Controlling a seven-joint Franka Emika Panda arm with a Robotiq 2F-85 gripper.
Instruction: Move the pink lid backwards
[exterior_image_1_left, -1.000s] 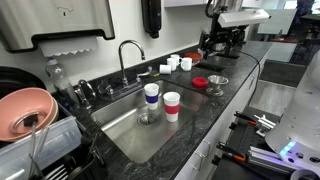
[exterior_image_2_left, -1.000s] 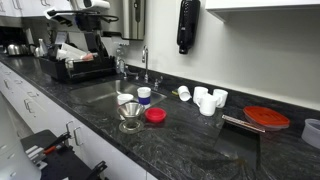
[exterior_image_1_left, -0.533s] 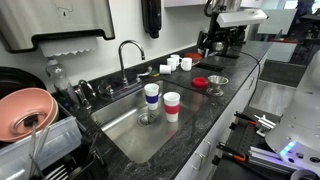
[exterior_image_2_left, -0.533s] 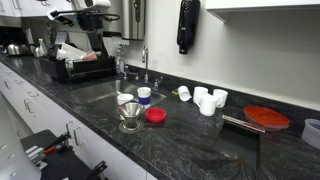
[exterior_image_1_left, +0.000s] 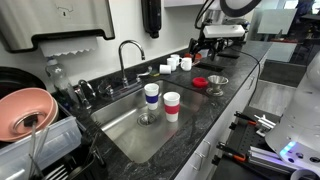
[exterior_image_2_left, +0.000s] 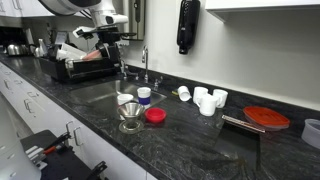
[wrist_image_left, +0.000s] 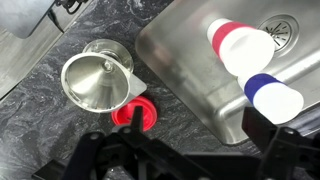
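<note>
A: While the gripper (wrist_image_left: 180, 152) hangs high above the counter (exterior_image_2_left: 200, 150), which step would you say is in hand?

B: The approach, by my reading. Nothing is held. In the wrist view its 2 fingers (wrist_image_left: 270, 150) stand wide apart with only air between them, so the pincer is released.

A: And the pink lid (wrist_image_left: 133, 115)?

B: It lies flat on the dark stone about midway between the counter's front and back edges, close to a corner of the sink (wrist_image_left: 180, 60). In both exterior views it sits just beside the metal funnel (exterior_image_2_left: 130, 118). From the wrist view the funnel's rim seems to meet the pink lid, but I cannot tell whether they touch.

A: So the gripper is well apart from it?

B: Yes, well apart in height, though the wrist view has the pink lid low and central, just ahead of the fingers.

A: What does the next move call for?

B: I'd say a straight descent onto the pink lid, jaws spread enough to straddle it on the sides the metal funnel leaves free. After that comes travel toward the counter's back edge, where the white cups (exterior_image_2_left: 205, 98) stand by the wall.

A: Any trouble you foresee?

B: A flat lid offers little to pinch, so it may slip. The metal funnel could also be nudged on the way down.
</note>
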